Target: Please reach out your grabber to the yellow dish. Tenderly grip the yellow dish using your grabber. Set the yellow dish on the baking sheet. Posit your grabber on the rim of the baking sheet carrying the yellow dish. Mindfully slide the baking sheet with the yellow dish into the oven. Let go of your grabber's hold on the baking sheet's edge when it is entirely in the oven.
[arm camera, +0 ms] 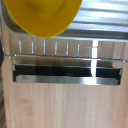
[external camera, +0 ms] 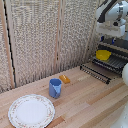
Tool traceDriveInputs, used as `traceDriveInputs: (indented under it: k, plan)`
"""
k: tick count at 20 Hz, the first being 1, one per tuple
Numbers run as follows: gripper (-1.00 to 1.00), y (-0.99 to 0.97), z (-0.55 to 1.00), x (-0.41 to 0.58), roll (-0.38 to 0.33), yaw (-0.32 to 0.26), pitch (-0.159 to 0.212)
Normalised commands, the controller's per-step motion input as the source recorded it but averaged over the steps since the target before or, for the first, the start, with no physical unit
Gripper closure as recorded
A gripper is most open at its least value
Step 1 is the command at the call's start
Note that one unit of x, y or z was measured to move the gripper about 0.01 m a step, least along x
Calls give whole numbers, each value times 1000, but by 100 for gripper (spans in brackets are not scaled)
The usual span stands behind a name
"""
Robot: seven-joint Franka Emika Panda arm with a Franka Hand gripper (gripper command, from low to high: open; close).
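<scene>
On the oven's baking sheet sits the yellow dish; end effector above, jaws open, must next grip the sheet's rim.

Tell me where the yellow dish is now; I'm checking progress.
The yellow dish sits on the baking sheet at the oven's mouth, at the exterior view's right, just below the end effector.

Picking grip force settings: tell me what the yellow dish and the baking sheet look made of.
Yellow dish: probably plastic or glazed ceramic, judging by its uniform bright colour and smooth surface; I cannot tell which. Baking sheet: metal, with parallel ridges and a silvery sheen.
</scene>
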Motion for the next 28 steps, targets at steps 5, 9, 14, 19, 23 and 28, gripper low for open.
traceDriveInputs:
  k: [5,9,14,19,23,28]
  plan:
    - [-100,241,174,-198,-141,237,330]
    - [-100,246,39,-262,-196,185,324]
    - [-100,94,-21,-291,-288,176,264]
    - [-100,43,-74,-95,-373,133,124]
    - [-100,0,-136,0,-375,151,22]
    - [-100,-3,-216,0,-375,173,-7]
